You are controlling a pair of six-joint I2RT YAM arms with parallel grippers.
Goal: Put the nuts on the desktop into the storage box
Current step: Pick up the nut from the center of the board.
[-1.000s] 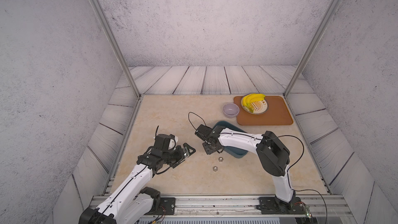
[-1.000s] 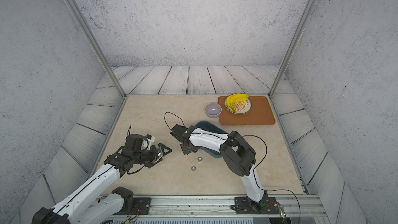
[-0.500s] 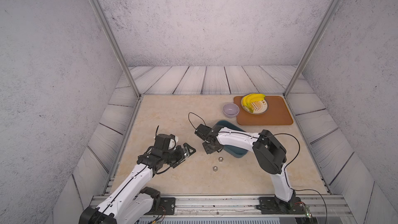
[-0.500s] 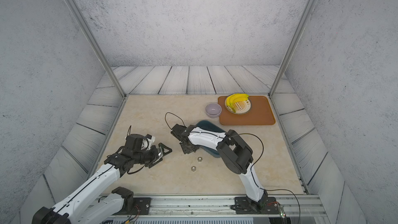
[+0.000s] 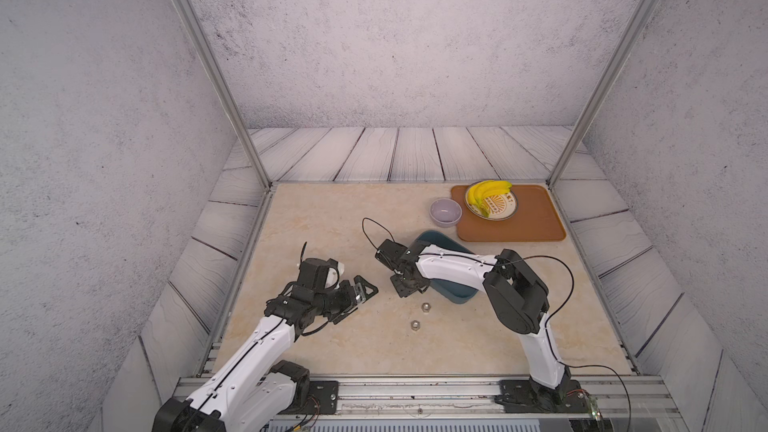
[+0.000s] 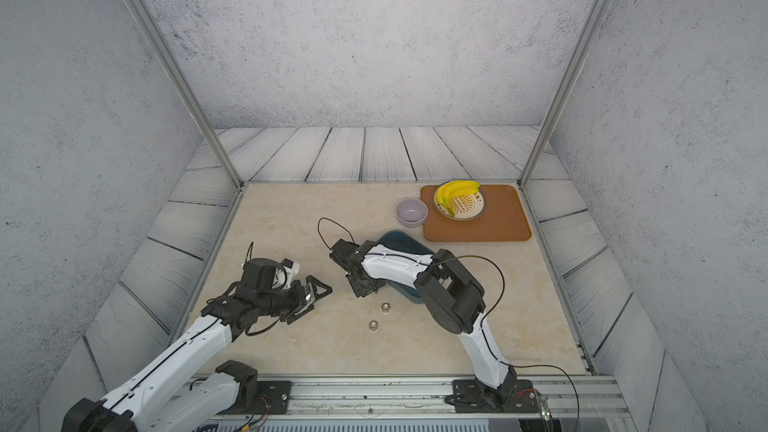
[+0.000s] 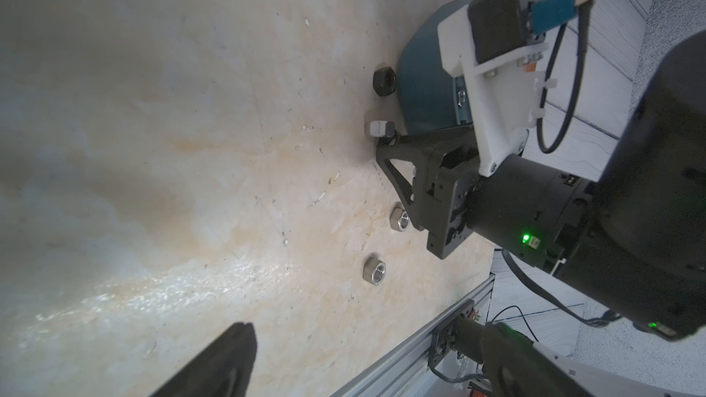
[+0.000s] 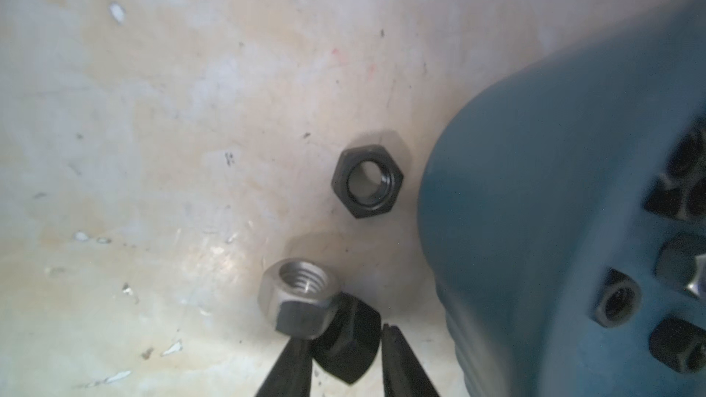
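Observation:
The teal storage box [image 5: 456, 295] [image 8: 535, 204] lies on the beige desktop [image 5: 332, 222], with several nuts [image 8: 615, 301] inside. My right gripper [image 5: 405, 288] [image 8: 345, 337] is down at the box's near-left corner, part open around a tilted black nut [image 8: 347, 341]. A silvery nut [image 8: 300, 299] leans against that black one. Another black nut [image 8: 367, 181] lies flat beside the box. Two silvery nuts [image 5: 425, 306] [image 5: 414, 324] rest loose in front. My left gripper [image 5: 359, 299] hovers open and empty to the left; both of its fingers [image 7: 229, 360] show in the left wrist view.
A lilac bowl [image 5: 445, 211] stands behind the box. An orange-brown tray [image 5: 532, 222] at the back right carries a plate of bananas [image 5: 490, 201]. The right arm's white link [image 5: 453, 270] lies across the box. A metal rail [image 5: 415, 388] runs along the front edge.
The right arm's elbow has shifted slightly while its gripper stayed at the nuts by the box corner. The left arm has not moved.

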